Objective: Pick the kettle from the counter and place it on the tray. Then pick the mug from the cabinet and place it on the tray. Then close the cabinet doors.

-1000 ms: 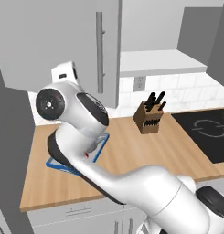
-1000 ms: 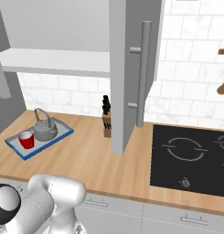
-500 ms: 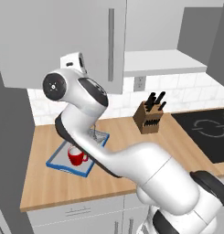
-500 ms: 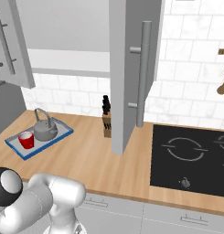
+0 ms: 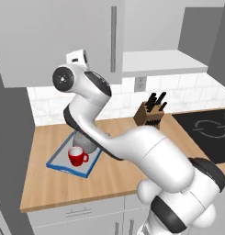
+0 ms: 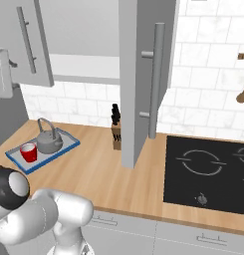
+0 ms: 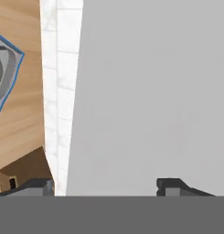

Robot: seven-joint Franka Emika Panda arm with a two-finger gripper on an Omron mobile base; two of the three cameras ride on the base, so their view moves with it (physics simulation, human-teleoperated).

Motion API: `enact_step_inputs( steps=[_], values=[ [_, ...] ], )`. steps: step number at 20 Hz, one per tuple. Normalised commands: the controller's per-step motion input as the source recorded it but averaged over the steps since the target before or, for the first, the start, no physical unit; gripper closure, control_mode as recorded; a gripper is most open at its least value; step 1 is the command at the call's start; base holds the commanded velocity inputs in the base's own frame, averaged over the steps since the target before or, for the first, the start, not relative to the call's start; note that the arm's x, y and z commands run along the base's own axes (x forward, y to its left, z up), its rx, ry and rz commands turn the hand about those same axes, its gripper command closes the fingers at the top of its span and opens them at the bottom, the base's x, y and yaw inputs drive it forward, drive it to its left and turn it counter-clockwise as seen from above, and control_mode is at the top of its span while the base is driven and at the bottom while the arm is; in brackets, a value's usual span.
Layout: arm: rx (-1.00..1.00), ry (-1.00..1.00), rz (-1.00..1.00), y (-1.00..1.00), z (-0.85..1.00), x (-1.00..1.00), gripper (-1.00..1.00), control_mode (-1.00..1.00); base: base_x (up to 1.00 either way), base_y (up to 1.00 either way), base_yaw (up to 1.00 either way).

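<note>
You've got the red mug (image 5: pixel 76 156) sitting on the blue-rimmed tray (image 5: pixel 58 162), right beside the grey kettle (image 6: pixel 48 142), and the tray lies flat on the wooden tabletop (image 6: pixel 98 172) near the left end. From the right base view, the mug stands nearer the front end of the tray with the kettle just behind it. Your hand is up high by the wall cupboard: the gripper (image 7: pixel 104 185) faces a flat light-grey door panel (image 7: pixel 154 91), and its jaws stand spread wide with nothing between them. Look at the right base view: the left door (image 6: pixel 24 40) is swung mostly in over the shelf, while the right door (image 6: pixel 146 79) hangs out edge-on over the tabletop, its long bar handle (image 6: pixel 154 82) facing you. A knife block (image 5: pixel 150 114) stands by the tiled wall, next to the black hob (image 6: pixel 208 172).
</note>
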Motion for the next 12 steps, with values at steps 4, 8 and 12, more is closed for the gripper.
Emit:
enact_step_inputs(
  steps=[4, 8, 12],
  values=[
    [-0.01, 0.02, 0.04, -0.09, -0.19, 0.43, -1.00, -1.00, 0.00, 0.00, 0.00],
    [-0.01, 0.10, 0.03, -0.01, -0.23, 0.57, -1.00, -1.00, 0.00, 0.00, 0.00],
    [-0.01, 0.06, 0.04, 0.00, -0.17, 0.41, -1.00, -1.00, 0.00, 0.00, 0.00]
  ],
)
